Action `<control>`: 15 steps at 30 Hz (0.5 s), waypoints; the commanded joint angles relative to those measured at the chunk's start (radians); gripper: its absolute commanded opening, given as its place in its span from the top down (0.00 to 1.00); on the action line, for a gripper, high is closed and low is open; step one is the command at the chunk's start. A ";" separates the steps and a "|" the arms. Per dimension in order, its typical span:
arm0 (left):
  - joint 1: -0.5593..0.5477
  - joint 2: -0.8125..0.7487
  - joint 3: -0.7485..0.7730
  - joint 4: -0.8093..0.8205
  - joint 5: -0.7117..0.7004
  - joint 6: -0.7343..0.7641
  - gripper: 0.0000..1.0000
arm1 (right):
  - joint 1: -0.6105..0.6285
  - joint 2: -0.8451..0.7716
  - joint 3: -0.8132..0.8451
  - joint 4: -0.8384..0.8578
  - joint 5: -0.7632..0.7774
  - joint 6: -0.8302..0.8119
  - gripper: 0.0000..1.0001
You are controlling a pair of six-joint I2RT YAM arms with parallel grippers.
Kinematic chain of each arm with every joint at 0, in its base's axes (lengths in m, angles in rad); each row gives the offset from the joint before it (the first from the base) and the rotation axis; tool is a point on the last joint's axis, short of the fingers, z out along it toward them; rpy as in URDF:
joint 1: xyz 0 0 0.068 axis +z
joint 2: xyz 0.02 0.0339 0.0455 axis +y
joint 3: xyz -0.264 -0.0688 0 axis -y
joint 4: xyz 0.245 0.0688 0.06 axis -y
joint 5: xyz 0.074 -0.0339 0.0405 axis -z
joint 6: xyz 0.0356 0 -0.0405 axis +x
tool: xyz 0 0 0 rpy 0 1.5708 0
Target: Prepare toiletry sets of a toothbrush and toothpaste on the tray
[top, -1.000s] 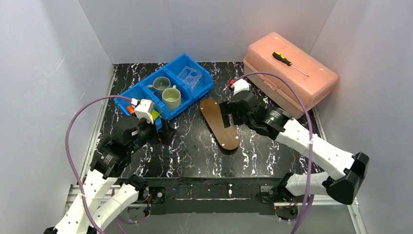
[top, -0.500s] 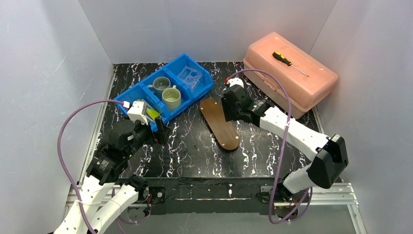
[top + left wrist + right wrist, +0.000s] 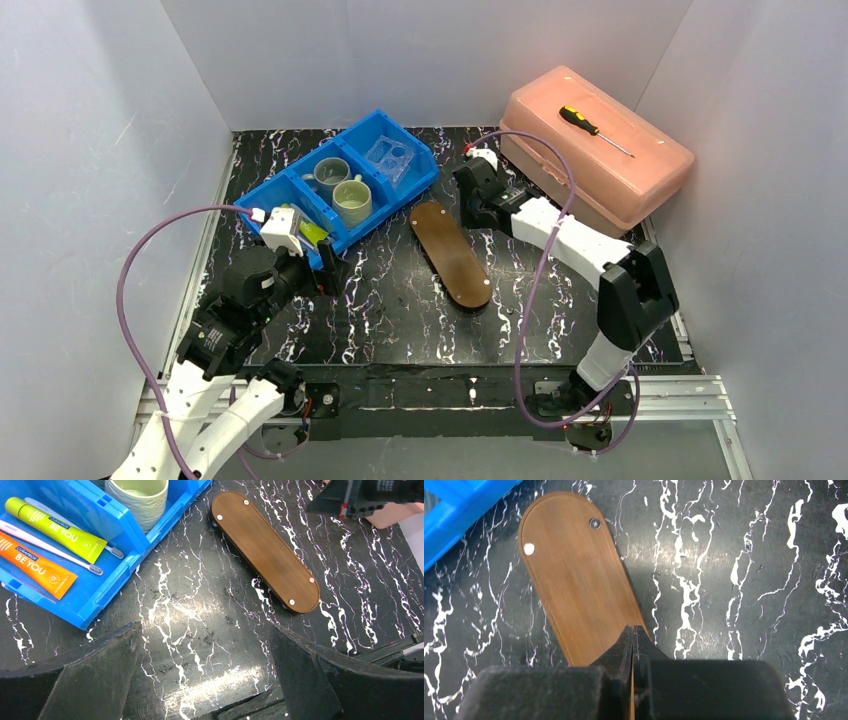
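Left hand (image 3: 205,642) holds its fingers apart above the surface (image 3: 200,600) near the blue bin (image 3: 131,530); right hand (image 3: 633,632), fingers together, hangs over the tray (image 3: 574,580).

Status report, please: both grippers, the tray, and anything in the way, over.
Left gripper open, empty, near blue bin. Right gripper shut, empty, by tray. Tray bare; orange tube, green tube, toothbrushes in bin. Nothing blocking.
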 commanded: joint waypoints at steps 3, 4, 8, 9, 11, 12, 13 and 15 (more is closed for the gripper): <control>-0.004 -0.005 -0.011 -0.016 -0.004 0.001 0.01 | -0.042 0.107 0.103 0.115 0.009 0.044 0.99; -0.004 -0.007 -0.010 -0.016 -0.005 0.001 0.01 | -0.046 0.129 0.120 0.121 0.005 0.044 0.99; -0.004 -0.013 -0.012 -0.016 -0.003 0.003 0.01 | -0.056 0.213 0.199 0.129 0.030 0.047 0.99; -0.004 -0.012 -0.010 -0.015 -0.002 0.004 0.01 | -0.060 0.231 0.213 0.137 0.030 0.048 0.99; -0.004 -0.011 -0.010 -0.016 0.001 0.004 0.01 | -0.069 0.274 0.245 0.146 0.024 0.057 0.99; -0.004 -0.011 -0.010 -0.016 0.001 0.004 0.01 | -0.073 0.297 0.264 0.147 0.022 0.059 0.99; -0.004 -0.013 -0.010 -0.015 0.001 0.003 0.01 | -0.076 0.322 0.284 0.146 0.020 0.061 0.99; -0.004 -0.013 -0.010 -0.016 0.001 0.005 0.01 | -0.081 0.371 0.331 0.138 0.019 0.061 0.99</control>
